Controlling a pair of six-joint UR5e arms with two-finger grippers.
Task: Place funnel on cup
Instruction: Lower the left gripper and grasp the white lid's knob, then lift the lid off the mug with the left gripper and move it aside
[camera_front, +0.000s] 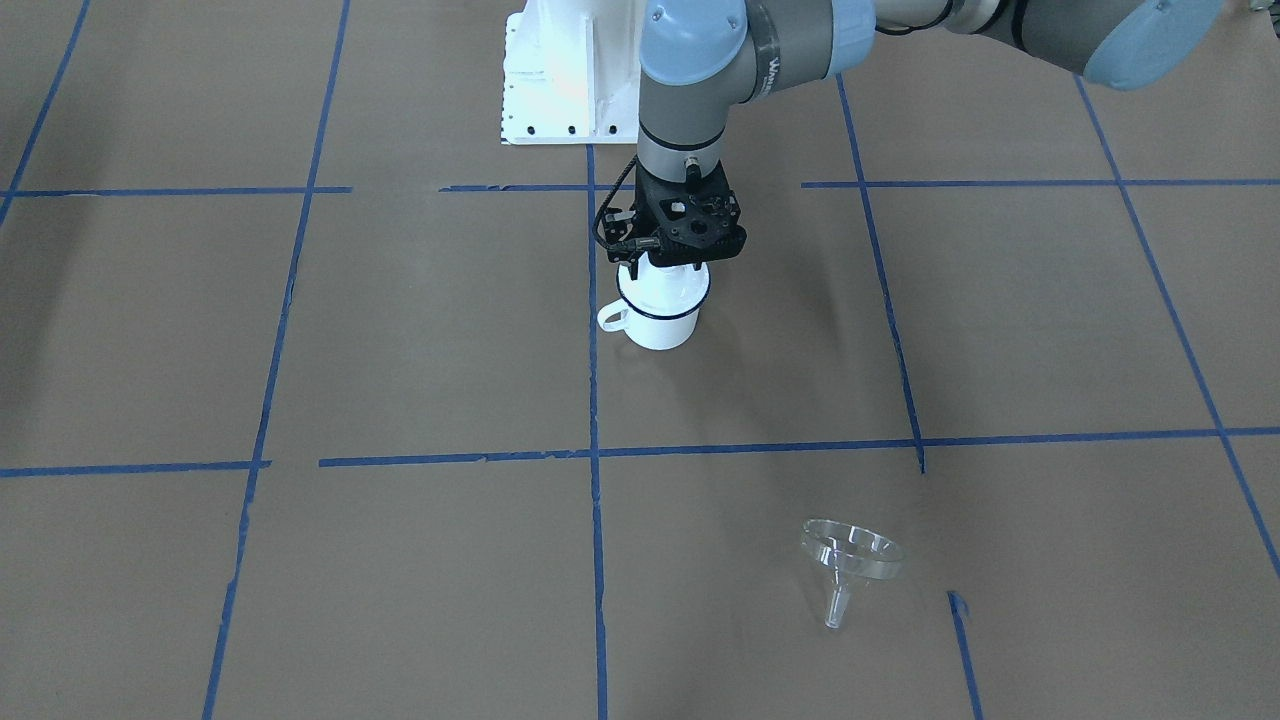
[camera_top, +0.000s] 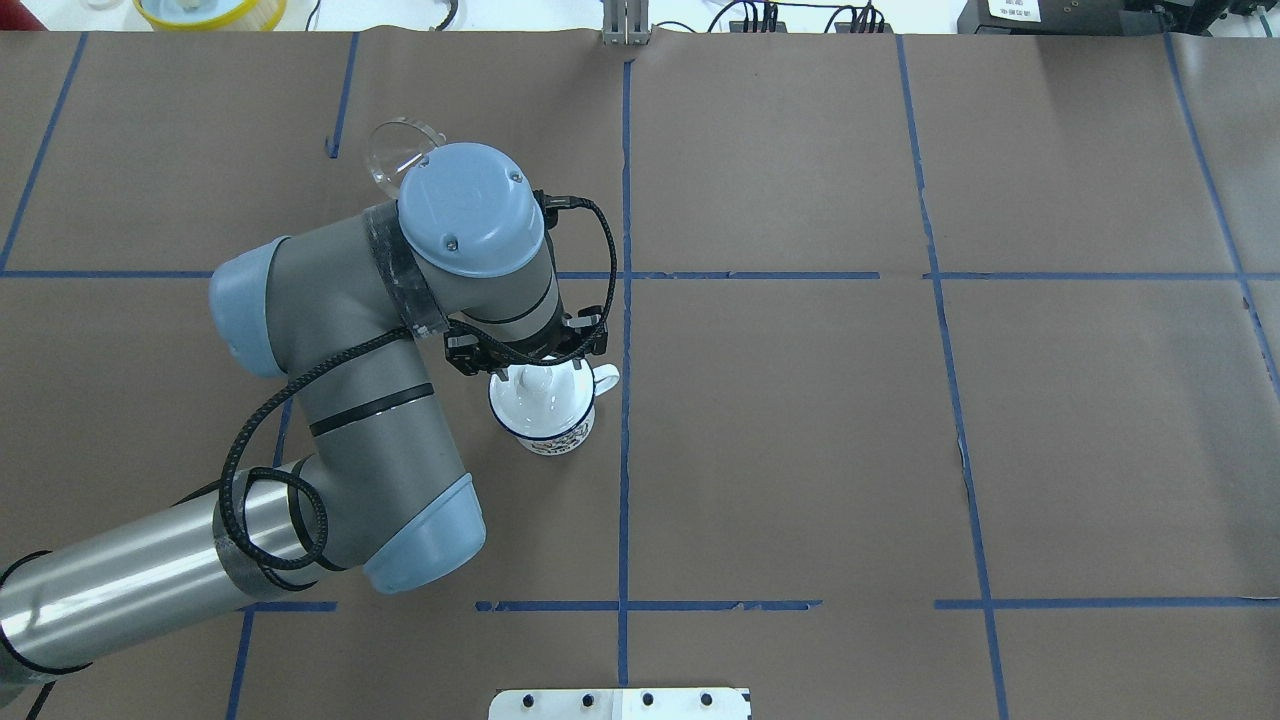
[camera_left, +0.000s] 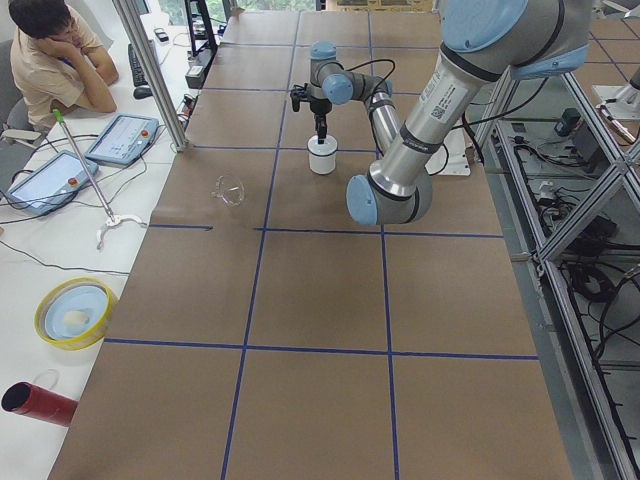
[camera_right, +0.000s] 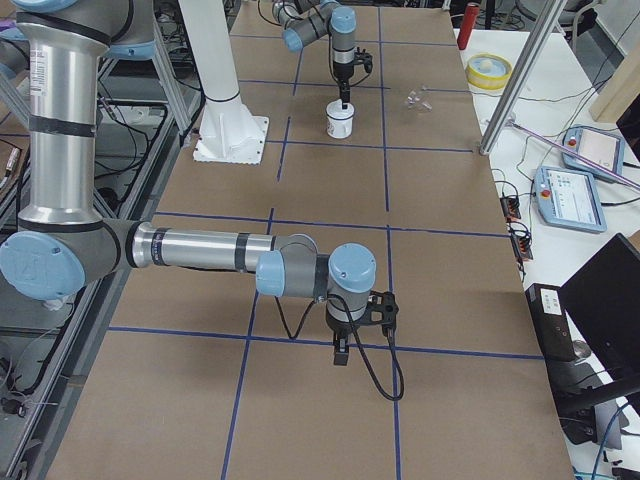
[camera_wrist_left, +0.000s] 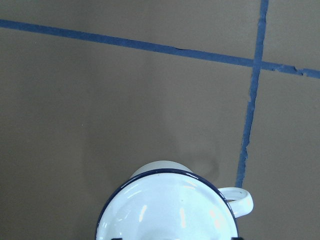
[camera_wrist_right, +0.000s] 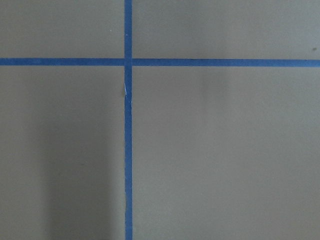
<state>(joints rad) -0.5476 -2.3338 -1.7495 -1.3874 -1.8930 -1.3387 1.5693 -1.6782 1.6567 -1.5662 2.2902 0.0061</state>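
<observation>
The cup (camera_front: 660, 325), a white mug with a dark blue rim and a side handle, stands near the table's middle; it also shows from overhead (camera_top: 548, 428) and in the left wrist view (camera_wrist_left: 241, 200). A white lid with a knob (camera_top: 533, 381) fills its mouth. My left gripper (camera_front: 668, 268) hangs straight down over the cup, its fingers apart on either side of the knob, so it looks open. The clear funnel (camera_front: 850, 556) lies on its side on the operators' side, well away from the cup, and is half hidden behind my left arm from overhead (camera_top: 392, 152). My right gripper (camera_right: 340, 355) shows only in the exterior right view; I cannot tell its state.
The white base plate (camera_front: 560, 90) stands at the robot's edge of the table. A yellow bowl (camera_left: 75, 312), a red tube (camera_left: 35, 400) and tablets lie on the side desk, where a seated operator (camera_left: 50, 50) is. Blue tape lines grid the brown table.
</observation>
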